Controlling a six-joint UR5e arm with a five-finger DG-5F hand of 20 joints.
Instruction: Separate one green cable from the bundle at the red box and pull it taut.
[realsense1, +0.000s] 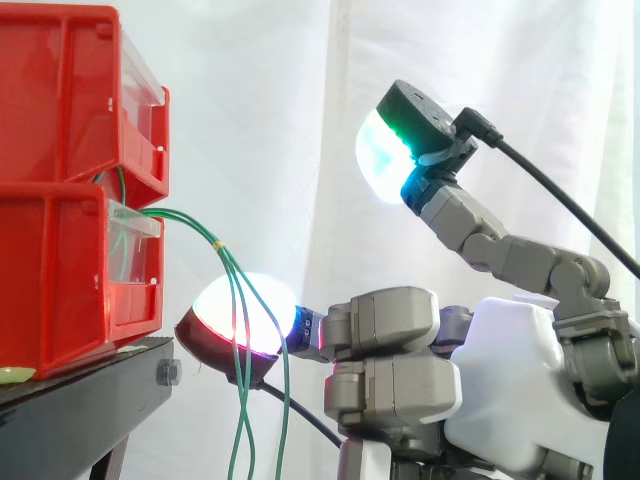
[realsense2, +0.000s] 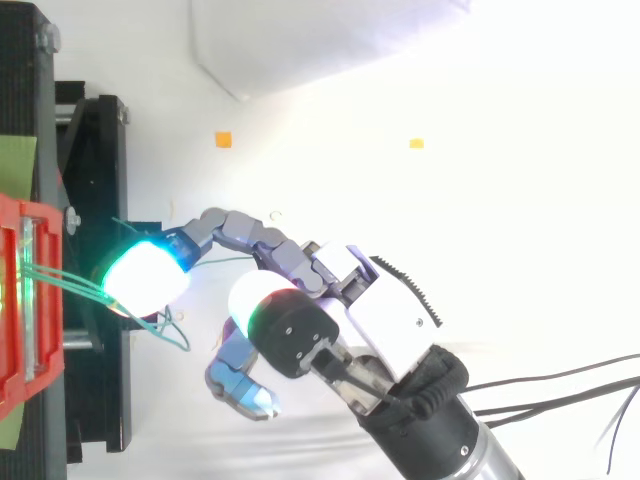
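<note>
1. While the green cables (realsense1: 229, 285) are drooping from the red box (realsense1: 60, 270) toward 6 o'clock in the side view, the hand (realsense1: 390, 345) is reaching in from 3 o'clock.
2. The hand's fingers are spreading apart and clamping nothing; one fingertip (realsense1: 245, 315) is seemingly touching the strands.
3. Judging the strands light, limp and slick, so they're needing a firm pinch below the yellow tie (realsense1: 217, 243), where they're fanning apart.

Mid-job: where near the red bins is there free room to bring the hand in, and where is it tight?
Free: the gap above the thin green cables, bordered by the stacked red plastic bins and the hand's raised glowing pad. Crowded: lower down, between the black stand and the hand, where the cables hang across another glowing fingertip.
</note>
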